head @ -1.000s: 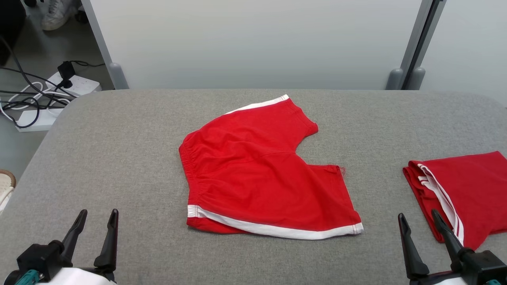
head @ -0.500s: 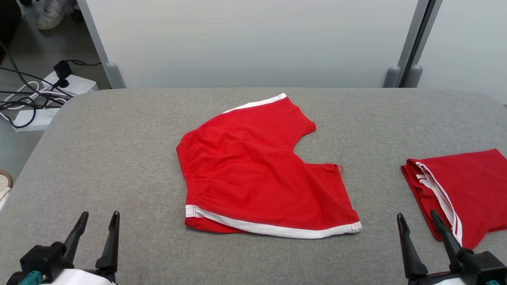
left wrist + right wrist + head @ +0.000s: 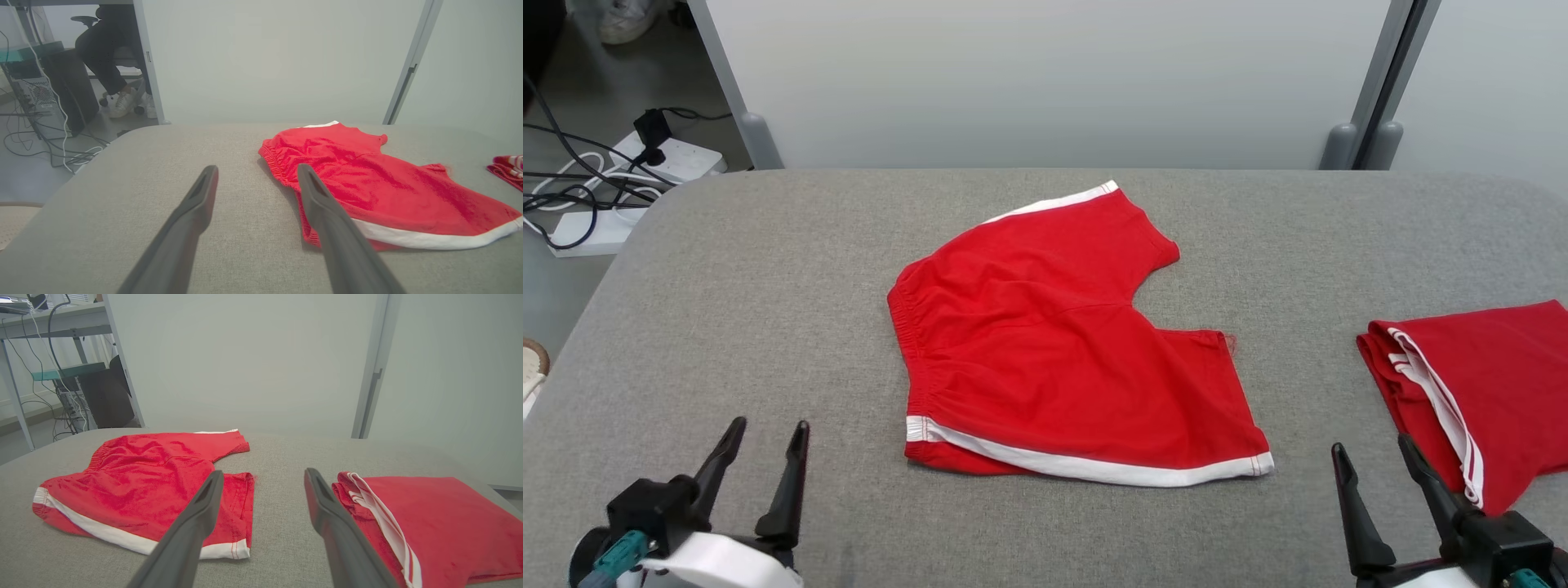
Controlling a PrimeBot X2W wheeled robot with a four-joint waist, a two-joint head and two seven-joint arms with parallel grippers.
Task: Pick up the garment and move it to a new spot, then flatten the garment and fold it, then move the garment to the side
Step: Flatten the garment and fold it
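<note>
Two red knit garments on a grey woven-cloth desk (image 3: 768, 286). The shorts (image 3: 1062, 343) lie flat mid-desk, slightly rumpled, with a gathered waistband and white trim on two edges. The folded garment (image 3: 1494, 384), white-striped, sits at the right edge. The left fingers (image 3: 791, 478) and right fingers (image 3: 1354, 506) are spread apart, empty, near the front edge.

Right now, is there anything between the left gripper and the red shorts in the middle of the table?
Nothing visible. Only bare grey table lies between the open left gripper and the red shorts. The folded red garment lies to the right, near the right gripper, apart from the shorts.
</note>
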